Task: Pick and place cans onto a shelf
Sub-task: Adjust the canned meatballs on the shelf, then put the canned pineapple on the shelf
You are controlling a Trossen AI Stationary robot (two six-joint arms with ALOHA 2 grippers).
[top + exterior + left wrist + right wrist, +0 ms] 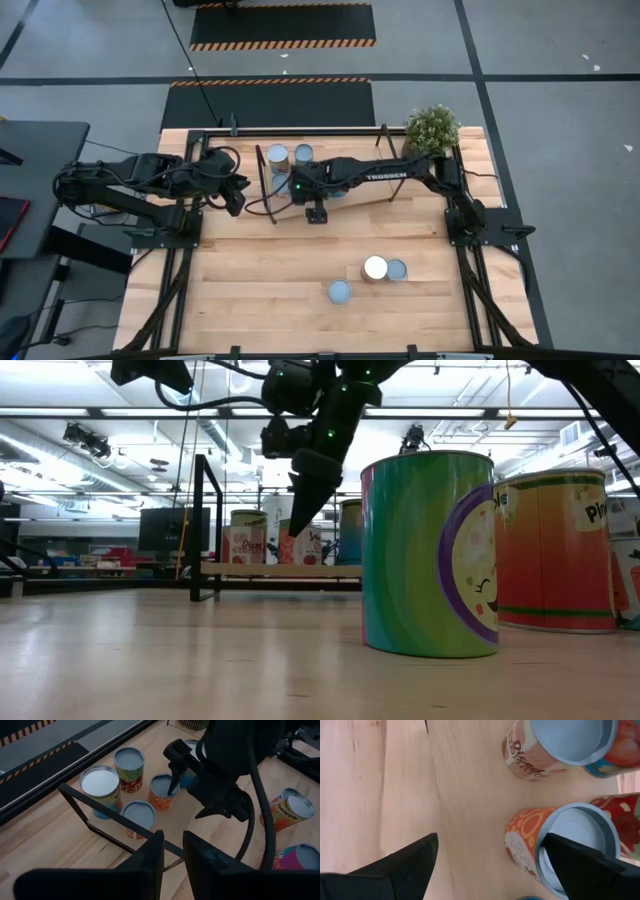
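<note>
The shelf is a low light-wood board with black rod frames, standing at the table's far middle. Several cans stand on it: a silver-topped one, a green and red one, an orange one and a red and white one. My right gripper is wide open just above the orange can, one finger over its top and the other beside it. I see no touch. My left gripper hangs empty left of the shelf with a narrow gap between its fingers.
Three more cans stand on the tabletop nearer the front, right of middle: a silver-topped one, one beside it and one in front of them. A potted plant stands at the far right corner.
</note>
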